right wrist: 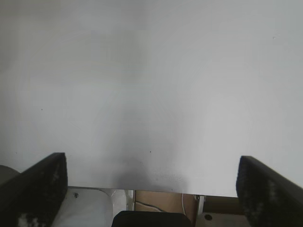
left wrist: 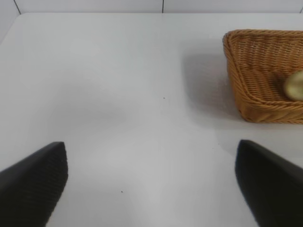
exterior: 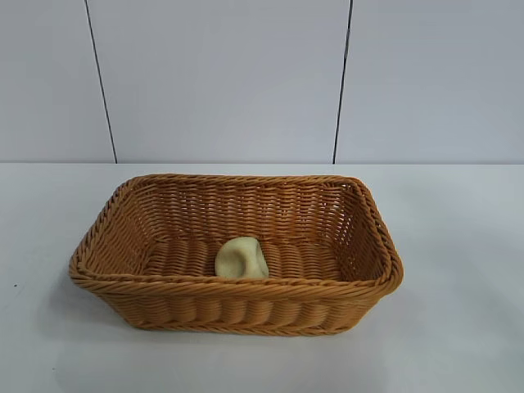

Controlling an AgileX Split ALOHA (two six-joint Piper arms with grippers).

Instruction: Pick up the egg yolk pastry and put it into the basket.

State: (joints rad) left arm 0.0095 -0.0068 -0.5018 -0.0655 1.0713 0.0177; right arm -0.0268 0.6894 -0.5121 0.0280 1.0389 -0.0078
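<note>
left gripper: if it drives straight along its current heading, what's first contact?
Probably bare table. The open left gripper points down at empty white surface; the basket, with the egg yolk pastry inside, sits off to one side of that line. Depth is uncertain.

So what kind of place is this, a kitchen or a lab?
Probably a lab test bench, not a kitchen: a bare white table, plain panelled wall, and just one wicker basket holding a small pastry.

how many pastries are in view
1. The pastry lies inside the basket, on its floor near the front wall. None shows on the table; the front wall could hide a little floor.
</note>
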